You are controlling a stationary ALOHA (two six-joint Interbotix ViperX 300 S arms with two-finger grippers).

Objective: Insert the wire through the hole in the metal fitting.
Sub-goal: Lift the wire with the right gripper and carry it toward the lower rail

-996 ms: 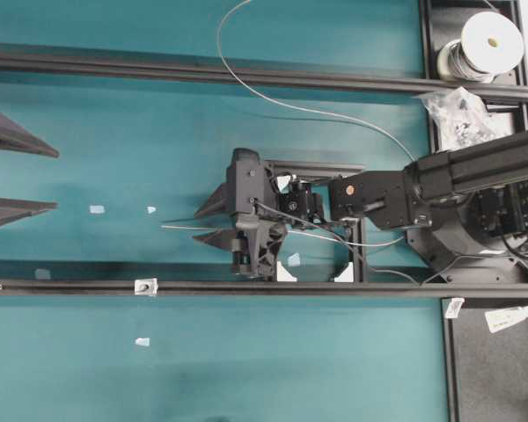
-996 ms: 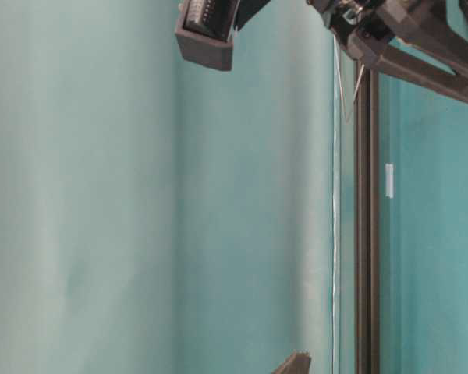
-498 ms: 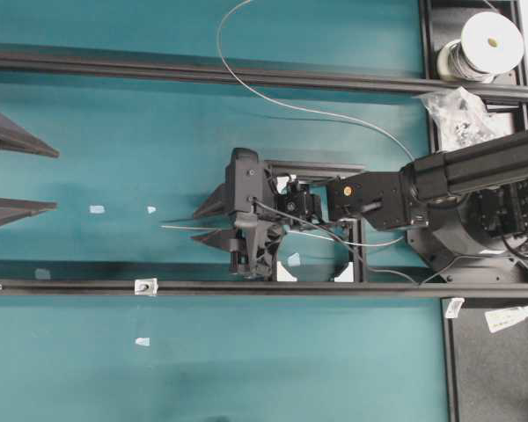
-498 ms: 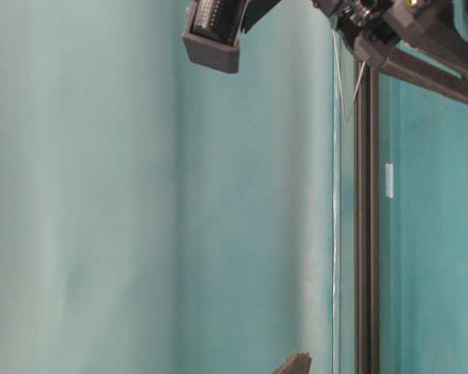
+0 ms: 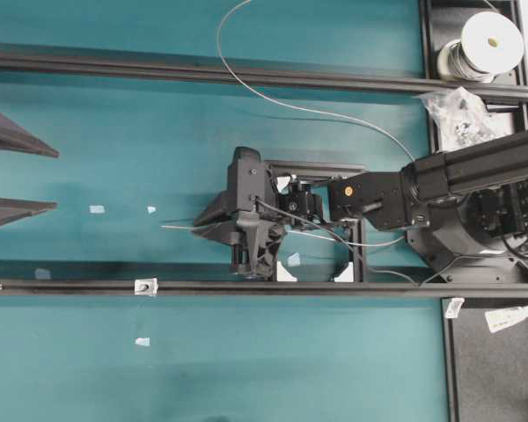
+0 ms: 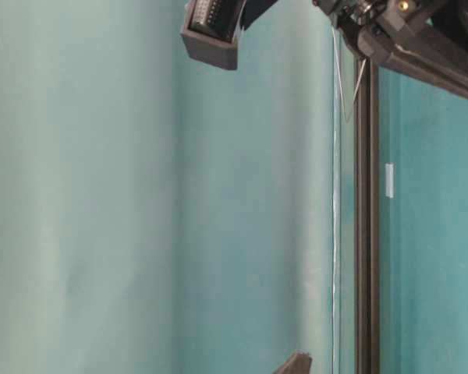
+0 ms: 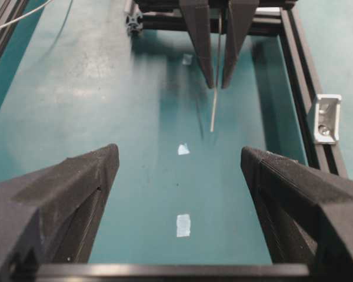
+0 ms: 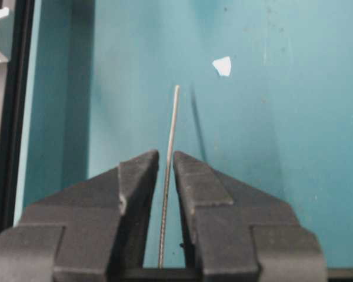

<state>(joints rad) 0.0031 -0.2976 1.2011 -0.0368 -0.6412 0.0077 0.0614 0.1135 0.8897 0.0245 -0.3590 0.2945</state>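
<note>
One wire [image 5: 282,105], one fitting [image 5: 145,286] and five tape scraps [image 5: 97,209] are being counted on the mat. The right gripper [image 5: 204,224] is being shown narrower than 1.0 s ago, its fingers [image 8: 138,176] nearly touching the wire's straight end [image 8: 170,135] between them. The left gripper [image 7: 179,176] is being held wide, empty. The fitting is sitting on the rail at 8 o'clock from the right gripper, well apart. Its hole is being seen in the left wrist view.

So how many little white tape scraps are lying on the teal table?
5 small white tape scraps in the overhead view: two side by side ahead of the wire tip, one by the rail, one below the metal fitting, one inside the dark frame by the right gripper. Others may be hidden.
</note>
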